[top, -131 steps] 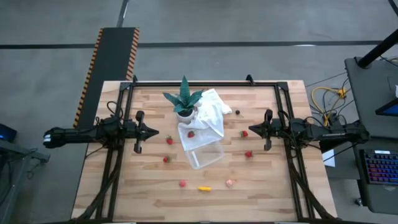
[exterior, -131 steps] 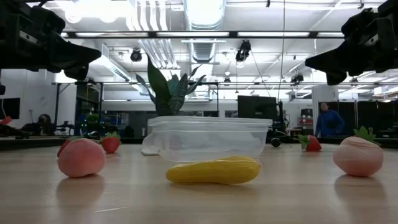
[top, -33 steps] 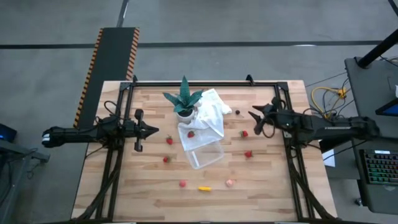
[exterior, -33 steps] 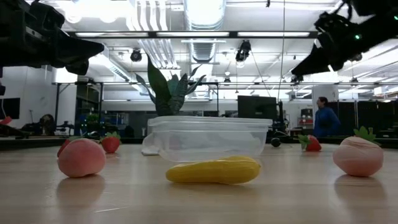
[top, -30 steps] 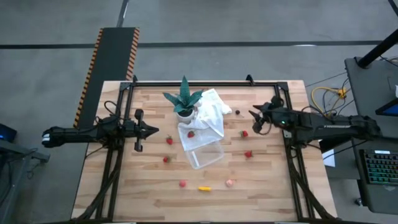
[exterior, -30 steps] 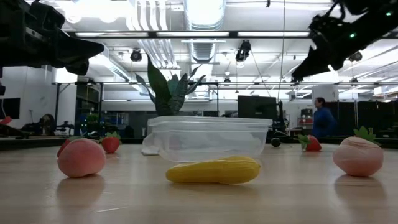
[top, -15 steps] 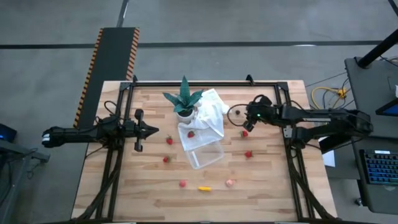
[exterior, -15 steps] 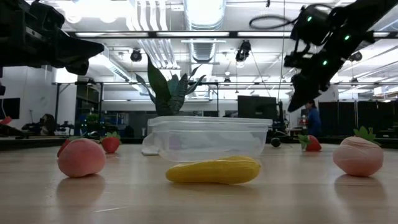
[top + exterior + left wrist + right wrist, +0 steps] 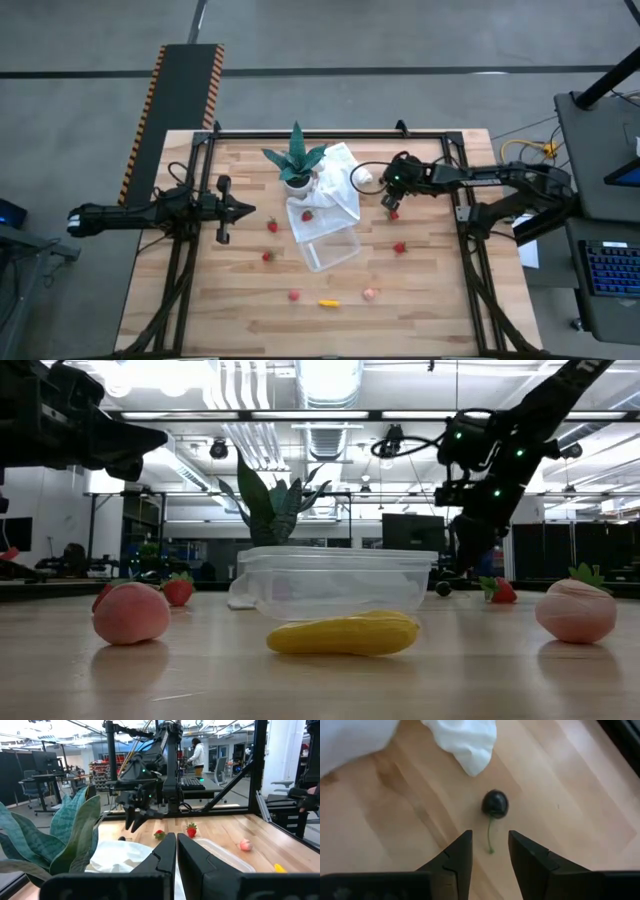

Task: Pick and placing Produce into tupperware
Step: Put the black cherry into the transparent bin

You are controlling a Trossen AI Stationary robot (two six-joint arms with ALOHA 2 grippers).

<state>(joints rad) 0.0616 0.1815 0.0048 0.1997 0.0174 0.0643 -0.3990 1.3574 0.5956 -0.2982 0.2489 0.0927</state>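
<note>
The dark cherry (image 9: pixel 495 803) lies on the wood by a corner of the white cloth (image 9: pixel 465 742). My right gripper (image 9: pixel 490 851) is open and points down above it, a finger to each side of its stem; it also shows in the high view (image 9: pixel 388 190). The clear tupperware (image 9: pixel 328 245) stands at mid-table. Red strawberries (image 9: pixel 392 213) (image 9: pixel 399 247) (image 9: pixel 272 226) lie around it. A yellow piece (image 9: pixel 329 302) and a pale pink piece (image 9: pixel 370 294) lie nearer the front. My left gripper (image 9: pixel 248 211) is shut and raised at the table's left.
A green spiky plant in a white pot (image 9: pixel 296 162) stands at the far middle, with the white cloth (image 9: pixel 338 185) spread from it to the tupperware. A strawberry (image 9: pixel 308 215) lies on the cloth. A black frame runs along the table's far edge (image 9: pixel 330 133).
My right gripper has gone from the table's right side toward the left and far edge, over to the dark cherry by the cloth. It has come down and tipped from level to pointing down at the table.
</note>
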